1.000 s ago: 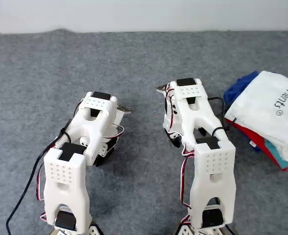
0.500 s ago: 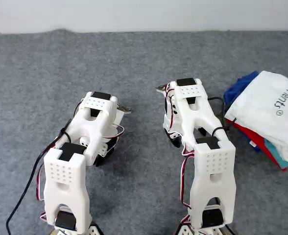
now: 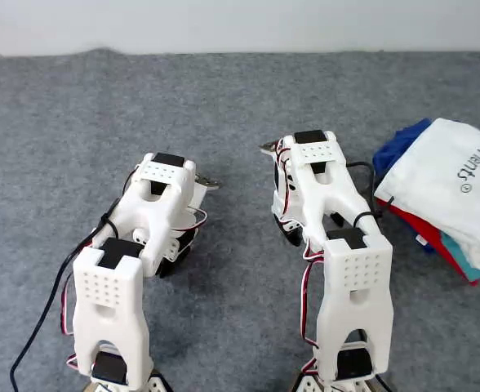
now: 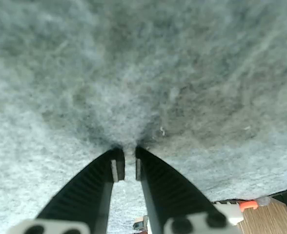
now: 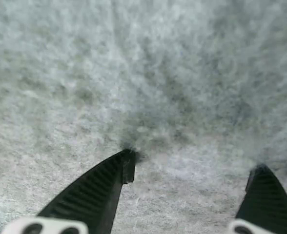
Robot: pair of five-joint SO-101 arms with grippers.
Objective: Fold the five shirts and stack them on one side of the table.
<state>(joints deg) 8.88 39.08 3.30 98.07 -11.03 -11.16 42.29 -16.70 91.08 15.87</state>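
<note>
A stack of folded shirts point(image 3: 452, 192) lies at the table's right edge: a white one point(image 3: 448, 180) on top, with blue point(image 3: 397, 147), red point(image 3: 424, 233) and teal point(image 3: 460, 249) edges showing beneath. Both arms are folded down at the near middle of the grey felt. My left arm point(image 3: 162, 200) points its gripper point(image 4: 125, 163) down at bare felt, the two fingers nearly touching and nothing between them. To the left of the stack, my right arm point(image 3: 322, 184) holds its gripper point(image 5: 194, 175) over bare felt, with the fingers spread wide and empty.
Grey felt point(image 3: 142, 98) covers the table up to a pale wall at the back. Black and red cables point(image 3: 60, 286) run along the arms. A wooden edge point(image 4: 265, 219) shows past the felt in the left wrist view.
</note>
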